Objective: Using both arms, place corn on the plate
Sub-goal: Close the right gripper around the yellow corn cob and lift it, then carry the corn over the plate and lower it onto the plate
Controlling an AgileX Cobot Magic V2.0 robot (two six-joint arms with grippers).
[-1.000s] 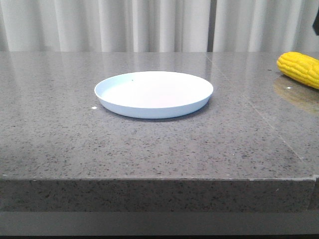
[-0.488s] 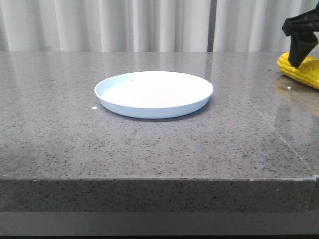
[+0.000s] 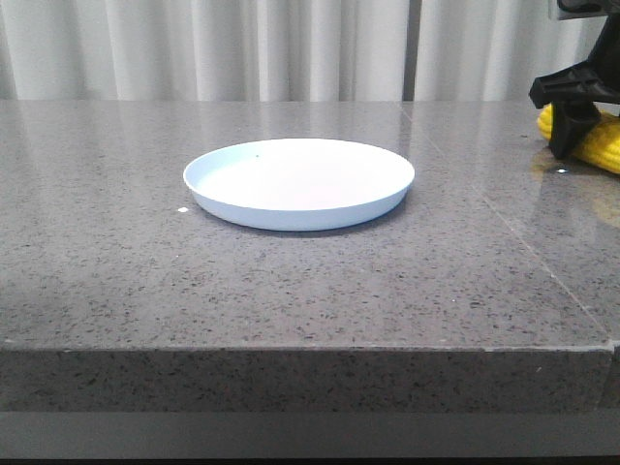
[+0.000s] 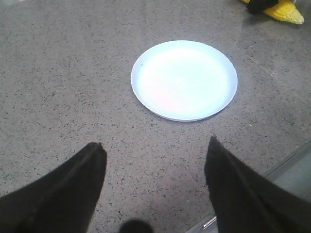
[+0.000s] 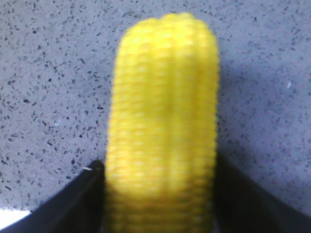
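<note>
**A:** What is on the counter?

**B:** A round, pale blue-white plate point(image 3: 298, 182) sits on a grey speckled stone counter point(image 3: 291, 281), with white curtains point(image 3: 242, 48) hanging behind it. The plate holds nothing.

**A:** Where is the corn?

**B:** The yellow corn point(image 3: 605, 140) lies on the counter well to the right of the plate and a little further back. The black right gripper point(image 3: 573, 107) stands over its middle and hides part of it.

**A:** Is that gripper holding it?

**B:** Its two dark fingers point(image 5: 73, 199) sit one on each side of the cob, right against the kernels. I cannot tell whether they are squeezing it. The cob still rests on the stone.

**A:** And the other arm?

**B:** The left gripper point(image 4: 153, 189) hangs above the counter on the near side of the plate, its two black fingers point(image 4: 63, 189) spread wide apart around bare stone, touching nothing. Nothing lies between it and the plate.
</note>
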